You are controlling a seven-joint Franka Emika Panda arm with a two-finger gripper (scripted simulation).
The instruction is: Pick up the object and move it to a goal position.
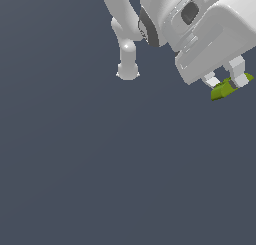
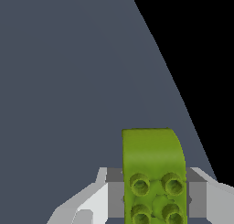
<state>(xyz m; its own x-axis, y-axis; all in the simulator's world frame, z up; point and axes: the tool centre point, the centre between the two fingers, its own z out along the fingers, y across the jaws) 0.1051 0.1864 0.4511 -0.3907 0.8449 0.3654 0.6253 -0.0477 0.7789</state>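
High at the exterior view's right, we see the white Panda arm (image 1: 165,19) tilted over a plain slate-grey floor (image 1: 100,164), its gripper (image 1: 227,81) clamped on the object (image 1: 223,89), a small yellow-green oblong block. The piece sits between the two pale fingers (image 1: 212,80), one end poking out toward the exterior view's left, clear of the floor. From the wrist view we find the block (image 2: 153,168) pinched on both flanks by grey pads (image 2: 115,191), its round studs facing the camera, its rounded end jutting beyond the fingertips.
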